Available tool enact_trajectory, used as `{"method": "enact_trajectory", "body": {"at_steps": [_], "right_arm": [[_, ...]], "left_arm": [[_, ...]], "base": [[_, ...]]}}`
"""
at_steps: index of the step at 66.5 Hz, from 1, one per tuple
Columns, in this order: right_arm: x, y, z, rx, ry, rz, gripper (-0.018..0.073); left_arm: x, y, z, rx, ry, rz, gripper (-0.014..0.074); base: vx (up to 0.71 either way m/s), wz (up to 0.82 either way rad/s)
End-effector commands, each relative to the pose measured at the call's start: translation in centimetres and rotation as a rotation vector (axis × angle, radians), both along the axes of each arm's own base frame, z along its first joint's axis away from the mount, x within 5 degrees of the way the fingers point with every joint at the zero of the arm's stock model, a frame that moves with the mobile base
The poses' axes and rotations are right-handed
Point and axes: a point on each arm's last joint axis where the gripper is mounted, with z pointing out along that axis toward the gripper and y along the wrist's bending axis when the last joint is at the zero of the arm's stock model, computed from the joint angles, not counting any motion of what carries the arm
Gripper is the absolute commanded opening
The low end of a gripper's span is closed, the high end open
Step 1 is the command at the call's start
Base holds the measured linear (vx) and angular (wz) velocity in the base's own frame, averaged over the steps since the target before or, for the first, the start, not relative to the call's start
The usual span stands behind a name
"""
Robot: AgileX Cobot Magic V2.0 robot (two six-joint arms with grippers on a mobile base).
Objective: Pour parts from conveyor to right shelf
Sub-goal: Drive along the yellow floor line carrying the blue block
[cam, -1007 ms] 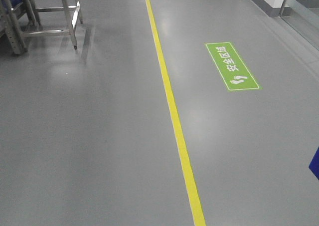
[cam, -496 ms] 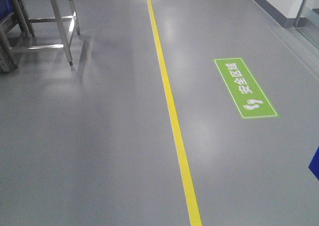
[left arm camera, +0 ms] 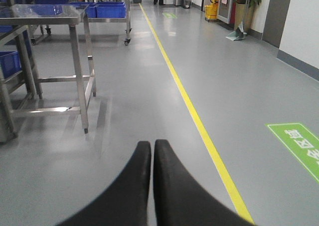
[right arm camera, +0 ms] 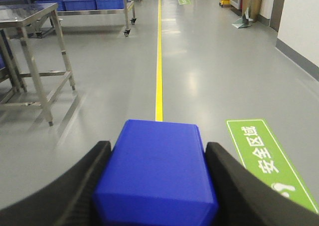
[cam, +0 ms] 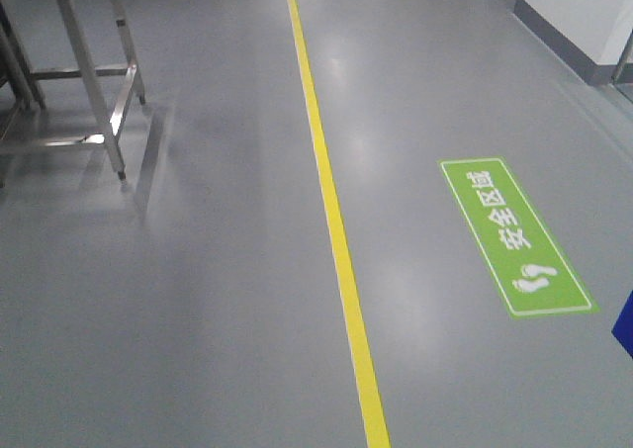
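Note:
My right gripper (right arm camera: pixel 158 146) is shut on a bright blue block (right arm camera: pixel 157 171), which fills the space between its two black fingers above the grey floor. A sliver of blue (cam: pixel 624 324) shows at the right edge of the front view. My left gripper (left arm camera: pixel 152 144) is shut and empty, with its fingertips together over the floor. The conveyor is out of view. A blue crate (left arm camera: pixel 9 64) sits on a steel rack at the far left of the left wrist view. More blue crates (right arm camera: pixel 79 1) stand on a wheeled frame far ahead.
A bare steel-legged table (cam: pixel 94 82) stands at the left; it also shows in the left wrist view (left arm camera: pixel 75 46) and the right wrist view (right arm camera: pixel 35 41). A yellow floor line (cam: pixel 336 230) runs ahead. A green floor sign (cam: pixel 514 235) lies to the right. A wall (cam: pixel 579 13) is at the far right.
The whole view has moved forward: the green sign and the steel table have slid down the front view and grown larger. The blue sliver at the right edge has stayed put.

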Motion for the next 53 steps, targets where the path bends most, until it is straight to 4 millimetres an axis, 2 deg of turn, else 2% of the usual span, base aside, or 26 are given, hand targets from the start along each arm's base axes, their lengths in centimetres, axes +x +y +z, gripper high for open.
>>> {"method": "enact_trajectory", "body": {"at_steps": [1, 53], "right_arm": [[0.11, -0.23, 1.27, 0.015, -0.074, -0.028, -0.0005], [0.11, -0.23, 1.28, 0.015, -0.074, -0.029, -0.0005]], "left_arm": [[-0.08, -0.05, 1.42, -0.015, -0.109, -0.007, -0.0006], [-0.08, -0.05, 1.42, -0.015, -0.109, -0.007, -0.0006]], "base": [[0.73, -0.05], [0.76, -0.09]]}}
